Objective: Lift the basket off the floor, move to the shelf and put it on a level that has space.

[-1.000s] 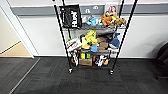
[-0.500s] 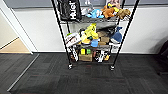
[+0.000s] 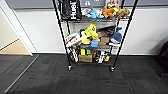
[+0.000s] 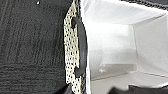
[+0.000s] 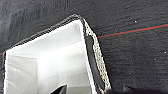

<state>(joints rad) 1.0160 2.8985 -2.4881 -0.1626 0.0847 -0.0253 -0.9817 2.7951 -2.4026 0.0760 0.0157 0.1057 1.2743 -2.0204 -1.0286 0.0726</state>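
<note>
basket (image 4: 75,50), white lining empty, stands on the dark carpet floor (image 3: 82,77); i cannot tell either hand's grip. shelf (image 3: 93,37) looms larger than a second ago, so the approach nears its end.

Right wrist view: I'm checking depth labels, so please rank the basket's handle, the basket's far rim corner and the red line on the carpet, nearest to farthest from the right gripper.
1. Handle, on the speckled side wall of the basket; nearest.
2. Far rim corner, at the basket's other end.
3. Red line, on the carpet beyond the basket; farthest.
</note>
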